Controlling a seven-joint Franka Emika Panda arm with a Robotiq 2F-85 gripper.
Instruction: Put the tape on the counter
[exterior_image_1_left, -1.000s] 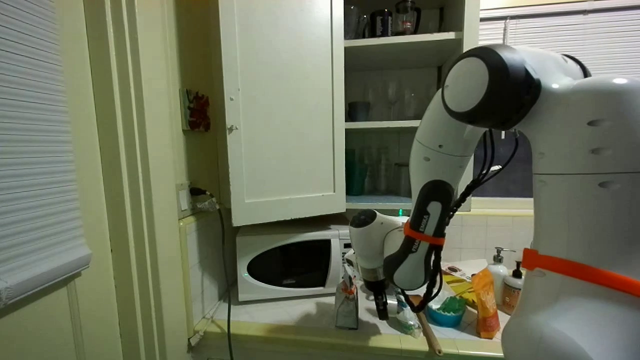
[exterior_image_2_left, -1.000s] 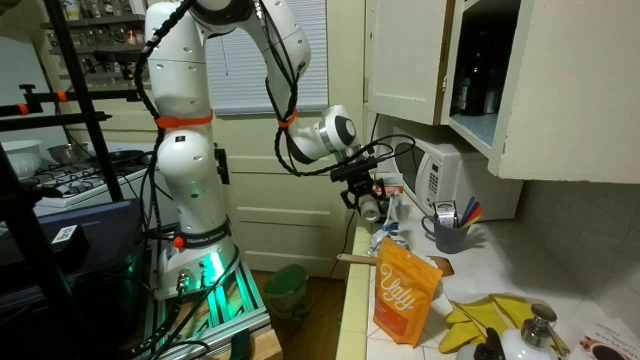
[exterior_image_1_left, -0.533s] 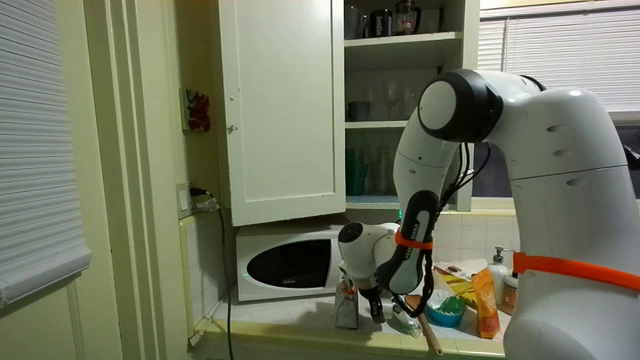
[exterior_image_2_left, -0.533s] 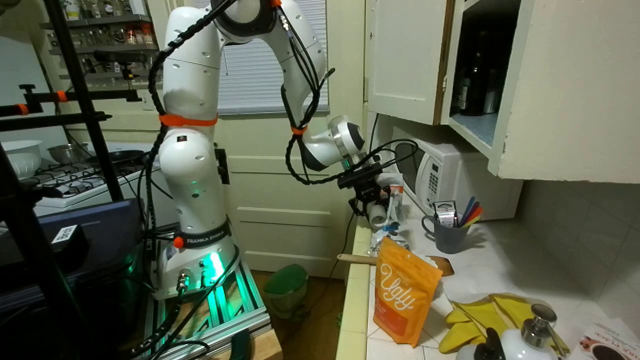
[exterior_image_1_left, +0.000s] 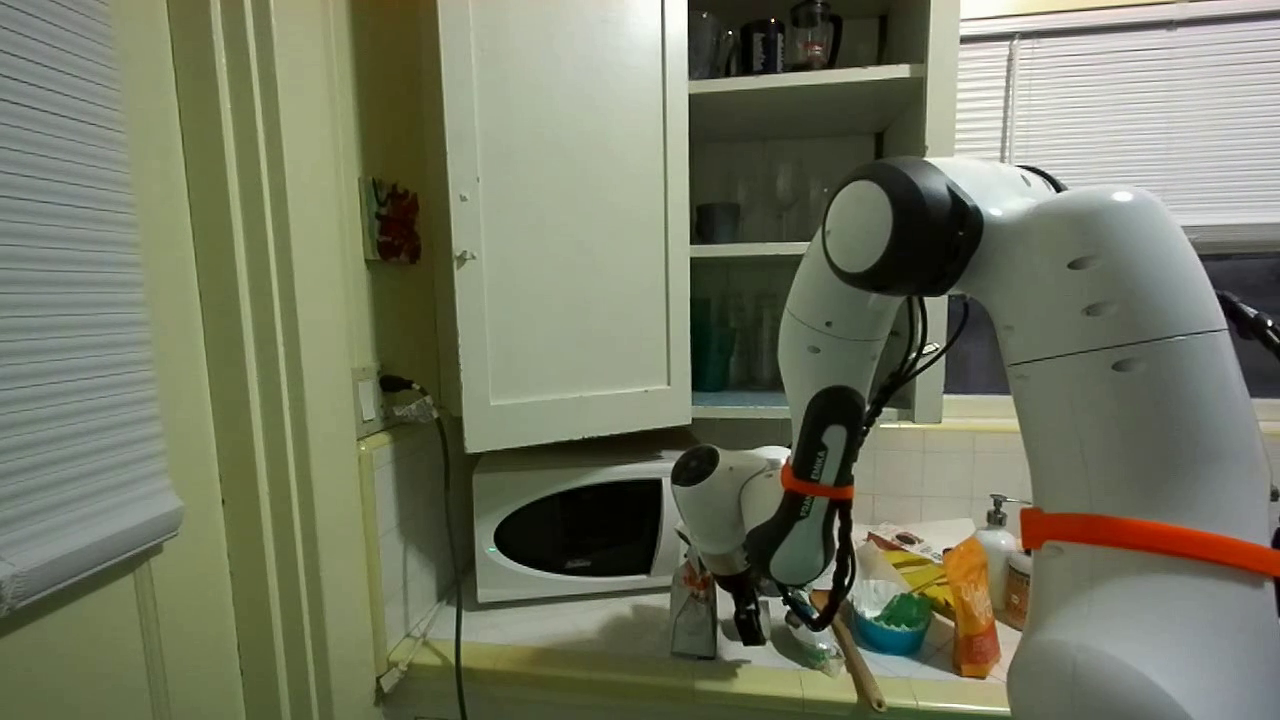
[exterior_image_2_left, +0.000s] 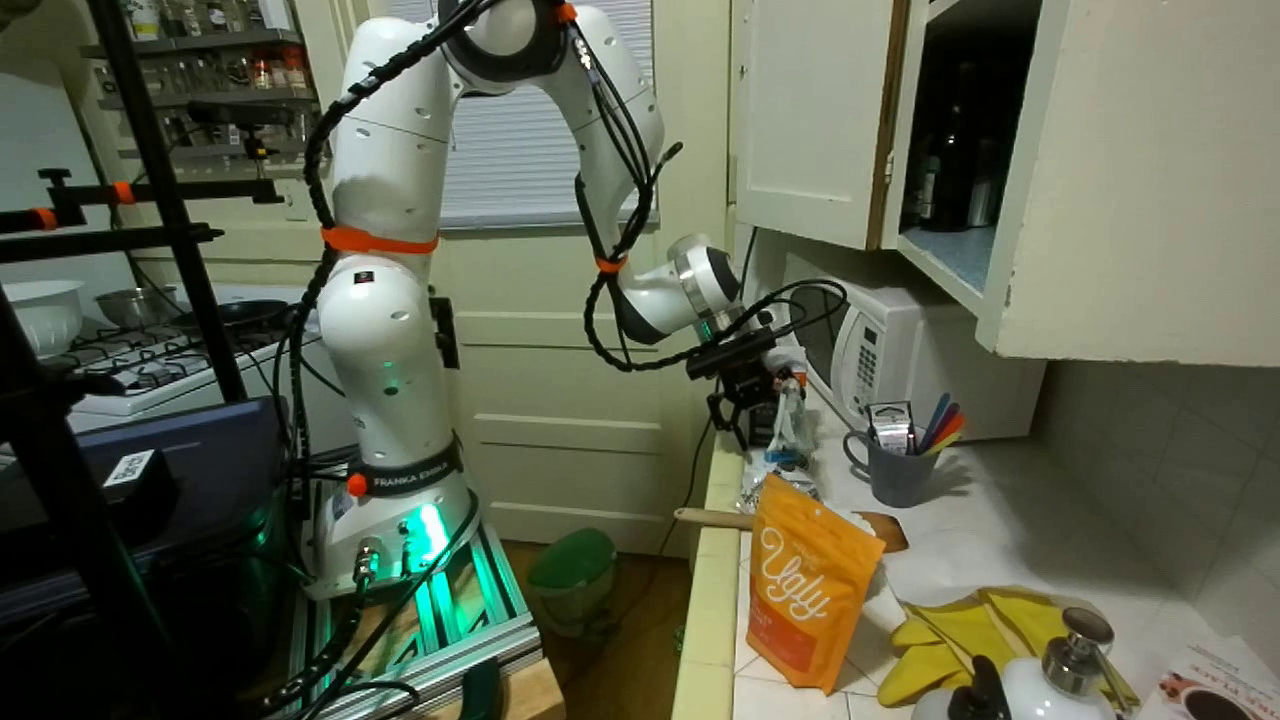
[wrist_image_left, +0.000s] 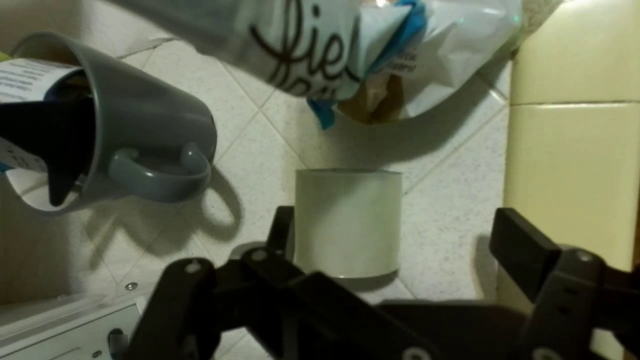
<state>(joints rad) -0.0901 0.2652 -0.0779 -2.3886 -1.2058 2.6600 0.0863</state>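
Observation:
A pale, whitish roll of tape (wrist_image_left: 348, 223) lies on its side on the white tiled counter (wrist_image_left: 450, 260) in the wrist view, with a shadow under its near edge. My gripper (wrist_image_left: 398, 231) is spread wide around it, and a broad gap separates the tape from the finger (wrist_image_left: 522, 255) at the right. The left-hand finger (wrist_image_left: 281, 227) stands right up beside the roll; whether they touch I cannot tell. In an exterior view the gripper (exterior_image_2_left: 748, 415) hangs low over the counter's front part, and the tape is hidden there.
Beside the tape are a grey mug (wrist_image_left: 150, 120) with utensils and a plastic food bag (wrist_image_left: 425, 60). The counter's cream front edge (wrist_image_left: 570, 170) runs close by. A microwave (exterior_image_1_left: 580, 520), a wooden spoon (exterior_image_1_left: 855, 665) and an orange pouch (exterior_image_2_left: 815, 590) also stand or lie around.
My arm has come down and moved over the counter toward the microwave. The jaws, which held the tape before, have opened and let it go.

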